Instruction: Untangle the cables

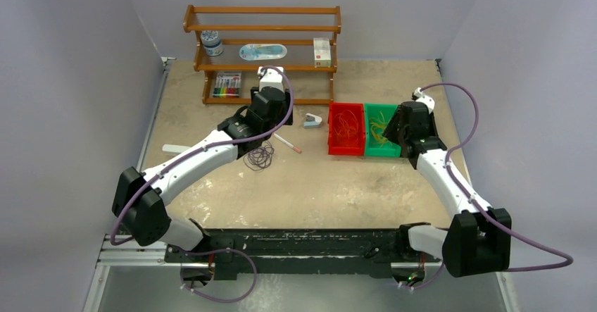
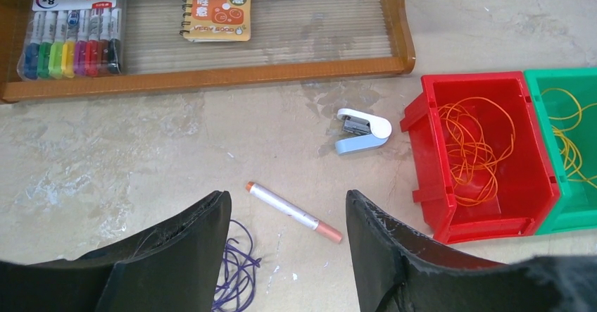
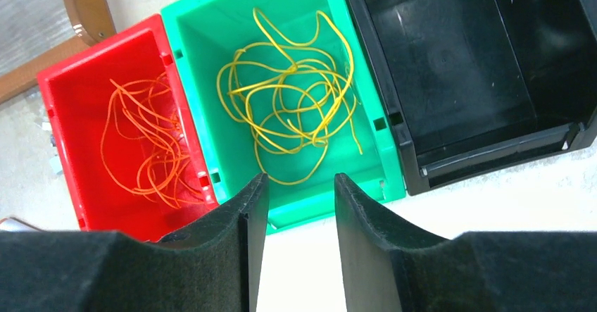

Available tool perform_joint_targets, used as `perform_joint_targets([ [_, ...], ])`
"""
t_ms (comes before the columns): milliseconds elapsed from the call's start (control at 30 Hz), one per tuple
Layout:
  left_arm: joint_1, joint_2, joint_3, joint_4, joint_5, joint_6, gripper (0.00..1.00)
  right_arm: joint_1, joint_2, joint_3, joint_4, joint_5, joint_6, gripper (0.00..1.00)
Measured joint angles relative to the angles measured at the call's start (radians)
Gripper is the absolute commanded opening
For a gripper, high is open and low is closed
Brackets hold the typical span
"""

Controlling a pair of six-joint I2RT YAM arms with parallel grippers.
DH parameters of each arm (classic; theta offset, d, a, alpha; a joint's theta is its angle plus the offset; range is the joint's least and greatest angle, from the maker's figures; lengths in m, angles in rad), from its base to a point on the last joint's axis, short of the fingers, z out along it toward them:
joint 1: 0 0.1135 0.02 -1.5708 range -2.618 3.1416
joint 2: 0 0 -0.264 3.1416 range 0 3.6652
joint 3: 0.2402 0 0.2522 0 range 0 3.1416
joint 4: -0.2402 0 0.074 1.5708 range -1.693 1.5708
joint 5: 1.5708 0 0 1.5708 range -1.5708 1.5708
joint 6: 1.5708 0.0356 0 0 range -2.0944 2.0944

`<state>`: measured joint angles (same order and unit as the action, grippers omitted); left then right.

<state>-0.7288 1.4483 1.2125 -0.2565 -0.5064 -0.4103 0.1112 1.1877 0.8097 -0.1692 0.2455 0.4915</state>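
Above the table [image 1: 317,185] middle, the left arm stretches forward, left gripper [image 2: 287,201] spread wide and empty over the purple cables [image 2: 236,273]. The right arm bends inward, right gripper [image 3: 301,185] narrowly parted and empty above the green bin [image 3: 204,86] of yellow cables [image 3: 296,108]. Orange cables [image 3: 151,143] fill the red bin [image 3: 98,62].

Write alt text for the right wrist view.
Three bins sit side by side: a red bin holding orange cables, a green bin holding yellow cables, and an empty black bin. The open right gripper fills the bottom foreground.

Table [image 1: 296,185] — bins [image 1: 346,150], rack [image 1: 262,28], pen [image 1: 286,143], stapler [image 1: 313,120] — purple cables [image 1: 259,157].
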Motion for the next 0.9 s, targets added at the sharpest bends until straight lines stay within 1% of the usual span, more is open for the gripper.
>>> perform_joint_targets([
  [300, 0.0, 0.019, 0.0, -0.009, 0.001, -0.002, 0.61, 0.0, 0.07, 0.0, -0.025, 0.001, 0.002, 0.4],
  [633, 0.0, 0.019, 0.0, -0.015, 0.002, -0.002, 0.6, 0.0, 0.19, 0.011, 0.033, 0.05, -0.009, 0.3],
  [733, 0.0, 0.019, 0.0, -0.016, 0.001, -0.001, 0.6, 0.0, 0.244, 0.032, 0.061, 0.064, -0.018, 0.25],
  [900, 0.0, 0.019, 0.0, -0.022, 0.0, -0.001, 0.6, -0.001, 0.331, 0.07, 0.109, 0.079, -0.039, 0.1],
])
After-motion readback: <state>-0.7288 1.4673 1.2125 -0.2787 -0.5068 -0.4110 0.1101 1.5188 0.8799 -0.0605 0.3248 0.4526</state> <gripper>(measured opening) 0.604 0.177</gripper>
